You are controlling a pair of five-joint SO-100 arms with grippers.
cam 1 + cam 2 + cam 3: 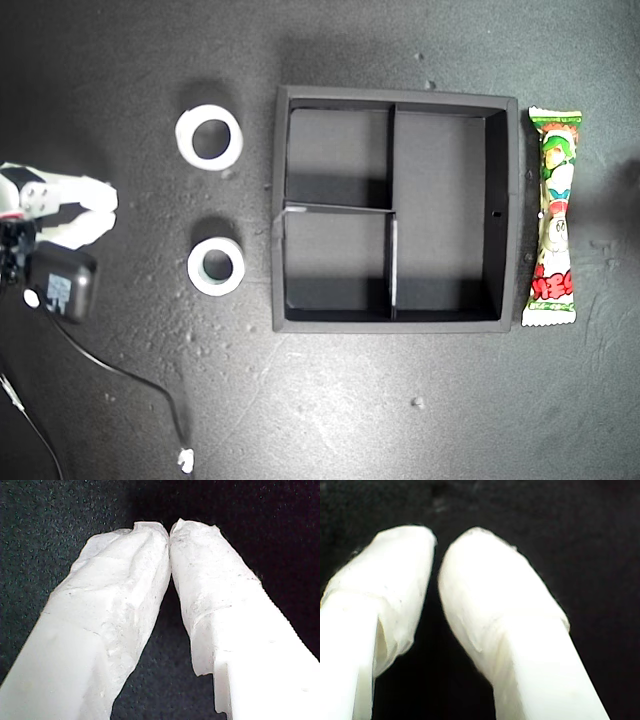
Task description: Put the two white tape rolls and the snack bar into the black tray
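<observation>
Tape rolls first: two of them lie on the dark table (pixel 330 410), both off the exterior view's left side of the black tray (pixel 510 210). The flatter roll (pixel 209 137) sits nearer that view's top, the roll with the greyish core (pixel 216 265) below it, the two well apart from each other and each only a short way off the tray wall. The snack bar (pixel 553 216) lies lengthwise just beside the tray's opposite wall. Nothing is in any compartment yet.

One arm (pixel 50 215) shows at the exterior view's left edge, and I cannot say from the wrist views which arm it is. My first gripper (pixel 169 530) has its padded tips meeting, nothing between them. My second gripper (pixel 437 555) is a touch apart at the tips, also empty, over bare dark surface.

Handling, as I judge it: the rolls look light and stiff, so one finger down the hole and one outside the rim should hold. The bar's shiny wrapper looks slippery and its filling may crush, so a gentle pinch across the middle, not the crimped ends.

Room looks generous around both rolls. The bar is tight to the tray wall, so a finger on that side has little space. A cable (pixel 130 375) trails near the arm.
</observation>
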